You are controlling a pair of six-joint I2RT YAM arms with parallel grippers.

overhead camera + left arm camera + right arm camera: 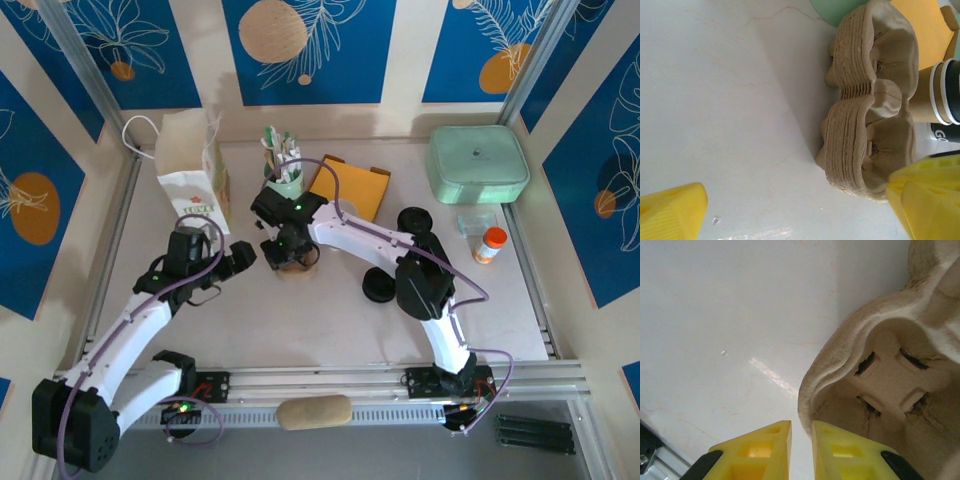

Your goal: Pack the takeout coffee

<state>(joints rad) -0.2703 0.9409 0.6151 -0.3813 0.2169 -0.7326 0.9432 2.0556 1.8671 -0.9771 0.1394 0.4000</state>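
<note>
Left gripper [796, 200] hangs with its fingers spread wide over open tabletop [715, 100], the moulded carrier [860, 150] just off its right finger. Right gripper [801, 442] has its fingers drawn nearly together, only a slit between them, at the carrier's rim beside an open well. The takeout coffee [930, 95] stands just beyond the carrier, on the side away from the left gripper.
</note>
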